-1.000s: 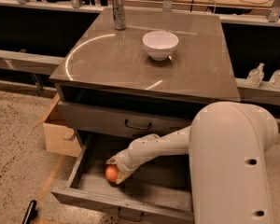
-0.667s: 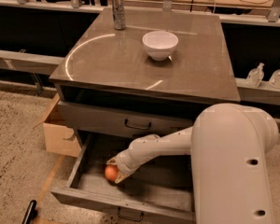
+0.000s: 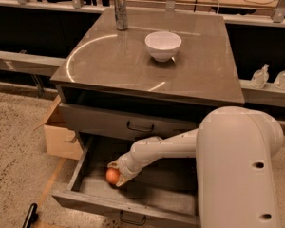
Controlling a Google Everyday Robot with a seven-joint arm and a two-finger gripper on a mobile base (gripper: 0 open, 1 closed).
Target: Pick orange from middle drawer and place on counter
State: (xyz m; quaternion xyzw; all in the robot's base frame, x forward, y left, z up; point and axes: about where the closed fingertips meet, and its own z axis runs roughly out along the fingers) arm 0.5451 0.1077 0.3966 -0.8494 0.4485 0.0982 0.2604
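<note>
The orange (image 3: 112, 175) lies in the open middle drawer (image 3: 133, 194), towards its left side. My gripper (image 3: 116, 173) reaches down into the drawer from the right on a pale arm and sits right at the orange, its fingers on either side of it. The counter (image 3: 133, 65) is the glossy grey-brown top of the cabinet, with a pale arc mark, above the drawer.
A white bowl (image 3: 163, 45) and a metal can (image 3: 120, 12) stand on the counter. A closed handled drawer front (image 3: 133, 123) is above the open drawer. A cardboard box (image 3: 61, 134) stands on the floor at the left. Two bottles (image 3: 273, 77) stand at the right.
</note>
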